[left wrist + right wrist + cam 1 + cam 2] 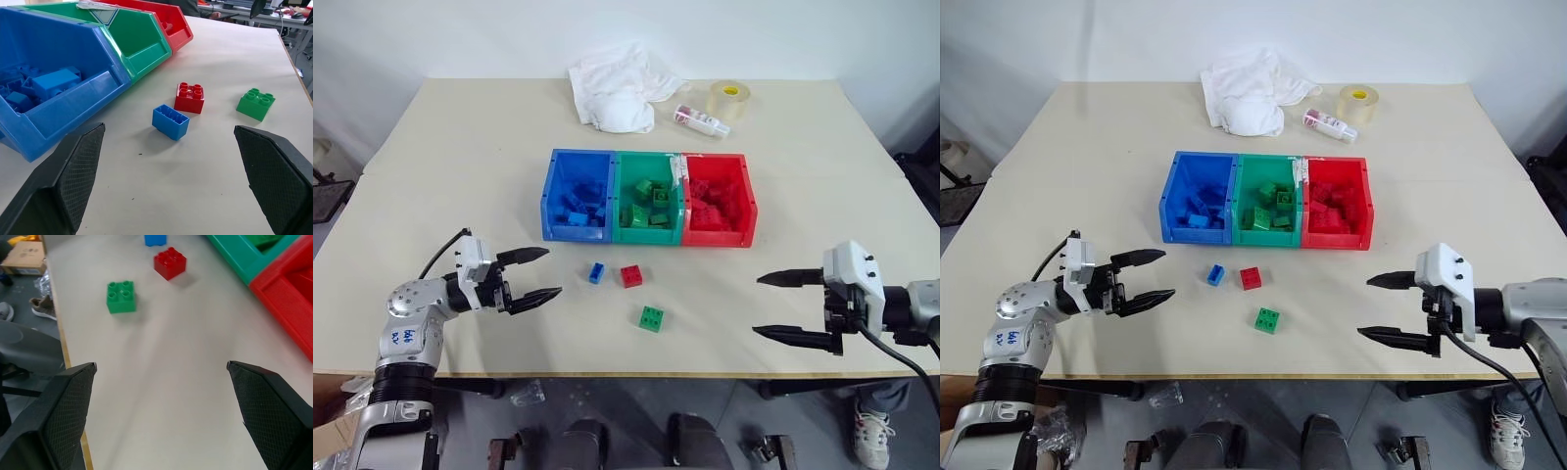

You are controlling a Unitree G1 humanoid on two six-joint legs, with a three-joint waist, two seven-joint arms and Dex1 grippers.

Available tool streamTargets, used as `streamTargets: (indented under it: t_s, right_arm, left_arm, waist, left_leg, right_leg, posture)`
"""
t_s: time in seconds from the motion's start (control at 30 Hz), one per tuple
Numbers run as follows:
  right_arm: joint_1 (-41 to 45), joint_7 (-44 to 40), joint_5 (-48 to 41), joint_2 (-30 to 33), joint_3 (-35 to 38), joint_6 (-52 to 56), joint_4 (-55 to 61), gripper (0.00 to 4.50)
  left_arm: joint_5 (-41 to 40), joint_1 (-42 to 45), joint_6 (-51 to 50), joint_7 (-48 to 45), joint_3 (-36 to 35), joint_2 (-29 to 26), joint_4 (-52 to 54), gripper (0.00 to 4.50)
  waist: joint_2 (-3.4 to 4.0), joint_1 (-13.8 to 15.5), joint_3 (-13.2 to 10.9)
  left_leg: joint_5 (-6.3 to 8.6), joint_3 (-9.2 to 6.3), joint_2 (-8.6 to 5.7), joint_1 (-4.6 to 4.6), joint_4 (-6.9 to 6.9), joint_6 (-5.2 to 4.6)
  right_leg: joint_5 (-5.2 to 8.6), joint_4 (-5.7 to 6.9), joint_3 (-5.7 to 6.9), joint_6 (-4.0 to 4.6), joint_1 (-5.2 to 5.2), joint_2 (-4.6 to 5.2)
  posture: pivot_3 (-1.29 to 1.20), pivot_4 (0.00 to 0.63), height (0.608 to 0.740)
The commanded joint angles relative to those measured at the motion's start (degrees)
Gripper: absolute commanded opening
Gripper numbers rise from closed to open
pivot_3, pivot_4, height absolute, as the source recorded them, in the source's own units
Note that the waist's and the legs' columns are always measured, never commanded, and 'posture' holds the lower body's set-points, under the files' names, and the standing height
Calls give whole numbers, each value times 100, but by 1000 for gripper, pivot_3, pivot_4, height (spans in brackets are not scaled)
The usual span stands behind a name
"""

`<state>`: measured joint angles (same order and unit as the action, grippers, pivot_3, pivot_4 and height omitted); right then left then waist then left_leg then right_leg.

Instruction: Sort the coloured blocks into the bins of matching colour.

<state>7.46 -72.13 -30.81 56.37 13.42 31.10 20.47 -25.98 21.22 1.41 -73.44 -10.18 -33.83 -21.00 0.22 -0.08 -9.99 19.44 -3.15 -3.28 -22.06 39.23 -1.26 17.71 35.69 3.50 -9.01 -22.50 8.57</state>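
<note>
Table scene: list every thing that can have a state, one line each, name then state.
Left gripper: jaws open, empty.
Right gripper: jaws open, empty.
Blue bin: holds blue bricks.
Green bin: holds green bricks.
Red bin: holds red bricks.
Blue brick: loose on table, on its side.
Red brick: loose, studs up.
Green brick: loose, studs up.
White cloth: crumpled.
Tape roll: lying flat.
Small bottle: lying down.

No legible text or labels

Blue brick (596, 273), red brick (631, 276), green brick (652, 318) before bins (649, 228).
</note>
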Motion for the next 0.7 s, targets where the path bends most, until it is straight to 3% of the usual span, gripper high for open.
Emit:
streamTargets:
  t_s: [0.03,0.3,0.6,0.7]
  right_arm:
    - [459,222,-94,-188,-648,227,404,4464]
    - [1759,649,1150,-1067,-2724,100,-295,4464]
    - [2401,769,2099,-1880,-3869,-262,-916,4464]
    - [2348,746,2141,-1883,-3861,-271,-843,3532]
  left_arm:
    - [-90,24,50,-34,-29,32,139,4500]
    - [-83,-72,12,59,27,162,390,4500]
    - [-129,-298,-65,199,-14,185,693,4500]
    - [-140,-358,-83,232,-43,176,767,4500]
  waist:
    - [0,5,0]
    - [-2,10,-1]
    - [-1,-5,-1]
    - [-2,-7,-1]
  left_leg:
    - [0,-2,1,-1,0,0]
    - [0,-8,-2,-3,1,0]
    - [0,-14,-4,-6,-1,1]
    - [0,-16,-8,-6,-1,1]
  right_leg:
    - [0,-1,1,0,-1,0]
    - [0,-2,2,0,-4,1]
    - [0,2,5,0,-8,-1]
    - [0,4,4,0,-7,0]
  posture:
    - [0,150,740]
    - [0,150,740]
    - [0,150,740]
    - [0,150,740]
